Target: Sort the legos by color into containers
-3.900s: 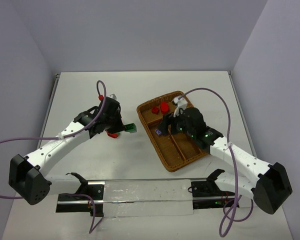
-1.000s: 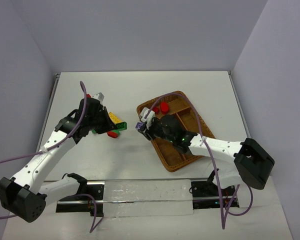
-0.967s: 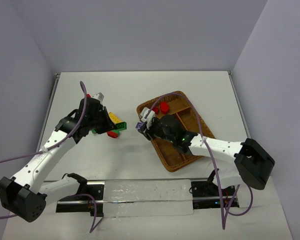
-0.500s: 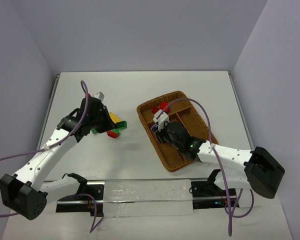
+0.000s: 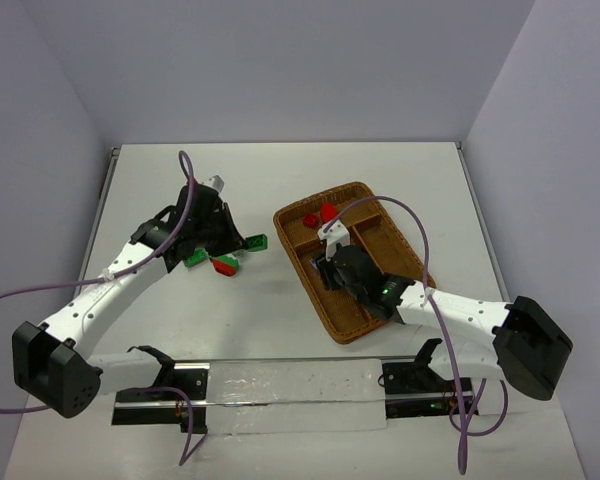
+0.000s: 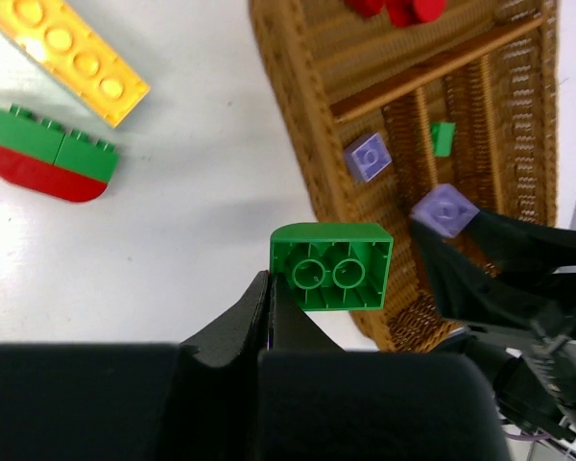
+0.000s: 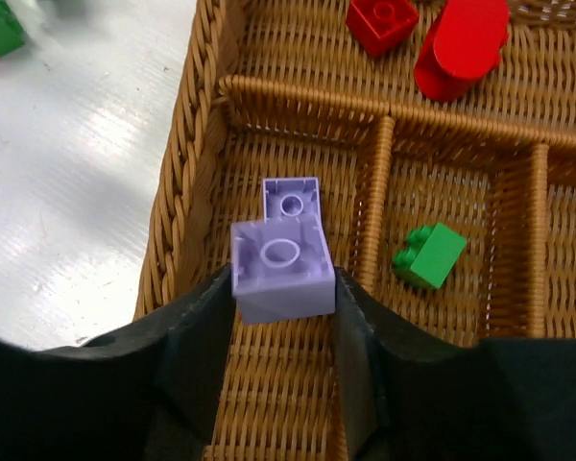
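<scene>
My left gripper (image 6: 269, 283) is shut on the edge of a green lego (image 6: 331, 267) and holds it above the table, left of the wicker tray (image 6: 298, 115). From above, this gripper (image 5: 230, 235) and its green lego (image 5: 255, 241) are apart from the tray (image 5: 305, 285). My right gripper (image 7: 283, 279) is opening around a pale purple lego (image 7: 281, 264) over the tray's left long slot, where another purple lego (image 7: 293, 202) lies. A green lego (image 7: 429, 254) lies in the middle slot. Red legos (image 7: 461, 43) lie in the crosswise section.
A long yellow lego (image 6: 67, 58) and a green-and-red clump (image 6: 48, 158) lie on the white table left of the tray; the clump also shows from above (image 5: 212, 263). The right arm (image 5: 440, 305) lies across the tray's near end.
My right gripper carried the purple lego from outside the tray's left rim to over the left slot. My left gripper swung right toward the tray with the green lego.
</scene>
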You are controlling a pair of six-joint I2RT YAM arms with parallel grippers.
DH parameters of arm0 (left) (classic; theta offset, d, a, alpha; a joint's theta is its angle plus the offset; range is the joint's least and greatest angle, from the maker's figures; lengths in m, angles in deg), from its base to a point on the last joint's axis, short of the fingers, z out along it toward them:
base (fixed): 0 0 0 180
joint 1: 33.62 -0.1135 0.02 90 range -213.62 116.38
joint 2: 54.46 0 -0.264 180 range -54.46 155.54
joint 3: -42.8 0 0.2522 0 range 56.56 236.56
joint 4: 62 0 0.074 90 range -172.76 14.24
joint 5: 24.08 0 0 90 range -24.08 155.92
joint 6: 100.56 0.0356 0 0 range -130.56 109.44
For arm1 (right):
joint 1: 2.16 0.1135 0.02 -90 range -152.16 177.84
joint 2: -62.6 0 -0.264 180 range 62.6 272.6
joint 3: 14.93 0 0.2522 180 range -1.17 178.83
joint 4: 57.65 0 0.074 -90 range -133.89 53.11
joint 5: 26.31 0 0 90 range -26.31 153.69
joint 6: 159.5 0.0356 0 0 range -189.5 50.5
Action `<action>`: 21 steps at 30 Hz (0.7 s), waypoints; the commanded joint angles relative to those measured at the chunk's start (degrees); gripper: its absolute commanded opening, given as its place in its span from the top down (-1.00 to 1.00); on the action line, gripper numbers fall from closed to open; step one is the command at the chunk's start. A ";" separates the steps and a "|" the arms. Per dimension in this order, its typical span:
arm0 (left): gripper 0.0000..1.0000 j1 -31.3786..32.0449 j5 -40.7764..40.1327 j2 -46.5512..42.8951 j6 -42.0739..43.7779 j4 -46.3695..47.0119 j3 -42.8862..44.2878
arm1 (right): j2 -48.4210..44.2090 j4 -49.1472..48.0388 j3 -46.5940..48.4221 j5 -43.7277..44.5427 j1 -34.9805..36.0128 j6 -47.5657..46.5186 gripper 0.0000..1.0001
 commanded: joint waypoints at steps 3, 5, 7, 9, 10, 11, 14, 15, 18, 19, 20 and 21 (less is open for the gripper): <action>0.99 1.60 0.13 2.06 -0.43 2.90 5.26 | -3.26 1.96 1.95 1.18 -0.30 4.54 -0.58; 1.00 2.72 -0.20 3.09 -0.56 3.19 5.90 | -4.57 2.72 2.55 1.60 -0.32 4.41 -0.62; 1.00 3.66 -0.91 4.92 -0.74 3.19 6.56 | -7.04 3.37 2.97 3.54 -0.50 5.40 -0.63; 1.00 4.48 -1.59 6.48 -0.82 3.30 7.15 | -10.15 4.21 2.89 5.62 -1.36 7.21 -0.64; 1.00 5.05 -1.90 7.30 -0.89 3.58 7.45 | -12.50 4.87 2.69 6.60 -2.55 8.71 -0.64; 1.00 5.84 -1.86 8.21 -0.96 3.99 7.98 | -15.30 5.28 2.50 7.25 -4.14 10.35 -0.64; 0.99 8.45 -1.74 11.20 -1.30 5.24 10.50 | -21.13 8.96 2.91 9.99 -9.27 17.22 -0.64; 1.00 10.08 -1.66 13.33 -1.59 5.71 11.40 | -22.49 13.03 4.46 9.96 -13.41 21.71 -0.64; 1.00 14.29 -1.64 19.58 -2.20 7.00 16.04 | -24.45 19.59 6.99 9.27 -20.08 26.35 -0.69; 1.00 15.46 -1.52 21.62 -2.29 7.26 18.27 | -24.91 20.70 7.42 10.21 -20.70 26.64 -0.70; 1.00 16.81 -1.43 23.58 -2.26 7.49 20.34 | -25.41 21.65 7.77 11.11 -20.83 26.84 -0.71; 1.00 18.35 -1.38 25.58 -2.20 7.75 21.99 | -25.97 22.63 8.13 11.88 -20.88 27.04 -0.71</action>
